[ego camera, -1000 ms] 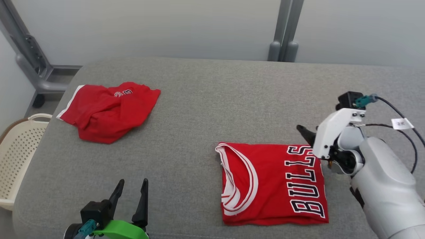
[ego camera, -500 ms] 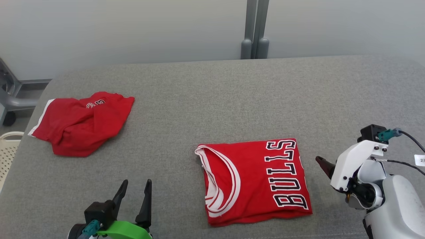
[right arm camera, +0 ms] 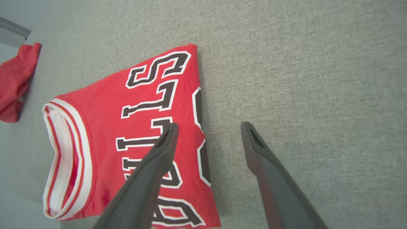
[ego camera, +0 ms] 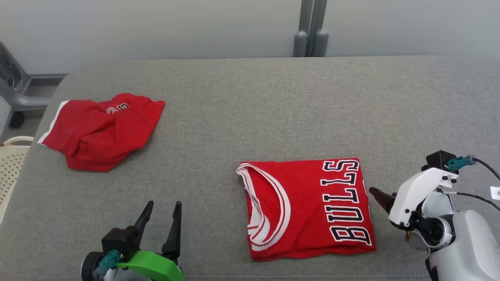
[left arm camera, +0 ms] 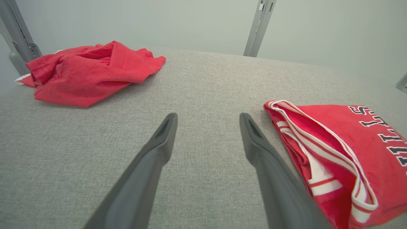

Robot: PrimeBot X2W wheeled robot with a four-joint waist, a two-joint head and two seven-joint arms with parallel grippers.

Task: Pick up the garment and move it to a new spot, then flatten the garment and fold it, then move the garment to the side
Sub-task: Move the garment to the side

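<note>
**Right gripper off the folded jersey, both grippers empty**

Nearest the robot, the right gripper (ego camera: 377,193) has drawn back. 1 second ago its finger lay over the far right edge of the jersey (ego camera: 308,210), by the lettering. Now it hangs just beside that edge, clear of the cloth. The head camera also swung in that second, so the slide of the whole scene is no move of the things.

In the right wrist view its 2 fingers (right arm camera: 155,165) stand spread wide with nothing between them. 1 is above the "BULLS" lettering and 1 above bare grey.

The left gripper (ego camera: 164,203) at the lower left is just as wide and just as empty. It is poised over bare cloth near the jersey's collar side.

The jersey lies flat on the grey padded surface (ego camera: 250,109), right of centre. It is folded into a tidy rectangle, with the white-trimmed opening to the left and the lettering to the right. I judge the fold finished, and this let-go marks its end. What remains is carrying the garment to the side, which calls for a fresh grasp.

Farther off, at the far left, a second red garment (ego camera: 101,130) sits crumpled, well apart from the jersey. A pale perforated basket (ego camera: 9,171) stands past the left edge, and a grey post (ego camera: 310,27) rises at the back wall.
</note>
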